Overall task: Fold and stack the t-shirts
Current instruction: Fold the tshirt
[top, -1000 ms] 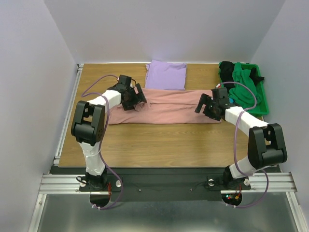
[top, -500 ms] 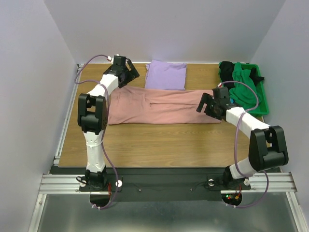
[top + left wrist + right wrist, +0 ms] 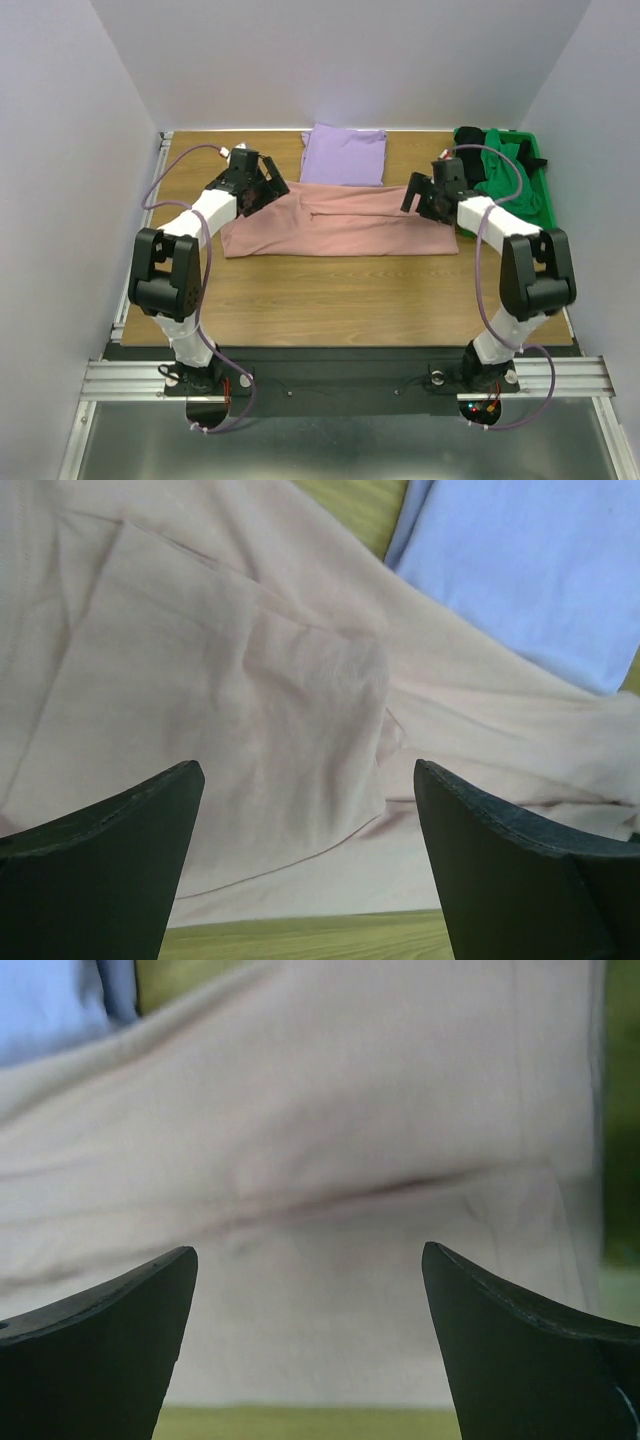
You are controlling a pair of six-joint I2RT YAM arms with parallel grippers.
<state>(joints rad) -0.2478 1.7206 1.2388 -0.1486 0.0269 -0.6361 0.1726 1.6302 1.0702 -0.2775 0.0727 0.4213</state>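
While the dusty-pink t-shirt (image 3: 340, 222) lies in a long folded band across the table (image 3: 330, 295), lavender t-shirt (image 3: 344, 155) folded just behind | left gripper (image 3: 305, 770) spread wide, empty, above its left end | right gripper (image 3: 308, 1250) likewise, right end

Your tally, kind by kind
You have 1 pink t-shirt (image 3: 340, 222), 1 lavender t-shirt (image 3: 344, 155), 1 green bin (image 3: 547, 200) and 2 grippers: left gripper (image 3: 272, 188), right gripper (image 3: 412, 198)

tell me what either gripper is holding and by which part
Nothing is held: the left gripper and right gripper are both open above the pink shirt.
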